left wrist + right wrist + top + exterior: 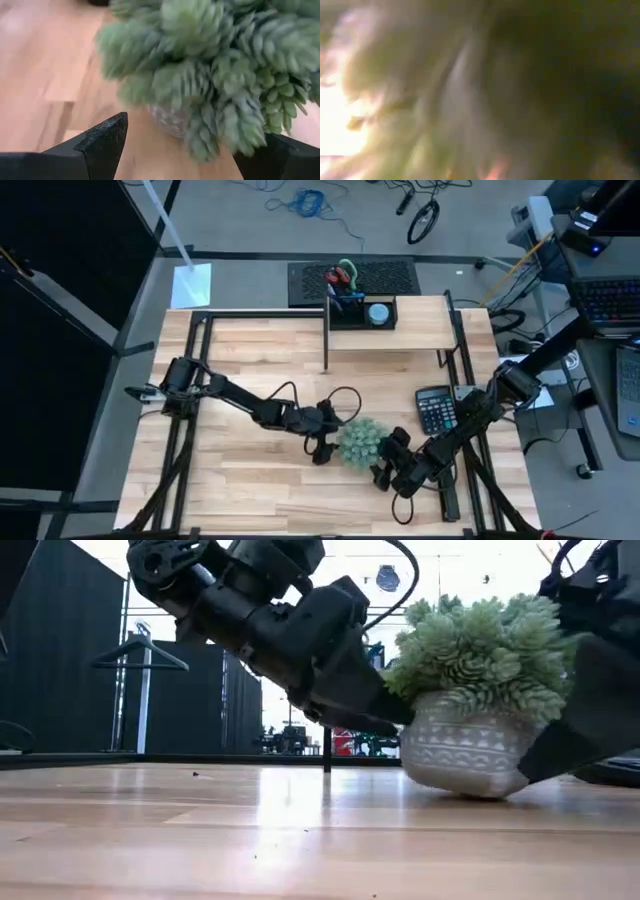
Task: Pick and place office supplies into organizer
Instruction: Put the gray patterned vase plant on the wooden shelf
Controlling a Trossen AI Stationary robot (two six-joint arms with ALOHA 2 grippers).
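The black mesh organizer [360, 312] stands on the wooden shelf riser [420, 330] at the table's far side. Scissors with red and green handles [343, 277] stick up out of it, and a round blue-grey disc [378, 312] lies in its right compartment. A fuzzy green plant ball in a white pot [465, 755] sits near the table's middle front, resting on the pot's base. My left gripper [190, 150] is open at the plant's left side, with the pot [167, 122] just ahead between its fingers. My right gripper [390, 460] is close against the plant's right side. My left gripper comes at the plant's pot slanting down from the table's left. In the low view one fingertip [398, 718] reaches the pot's upper rim [415, 730] under the leaves. I cannot tell whether it touches.
A black calculator [435, 408] lies right of the plant, beside my right arm. The riser's thin black legs [326, 340] stand behind the plant. Bare wooden table [230, 480] spreads out toward the near left.
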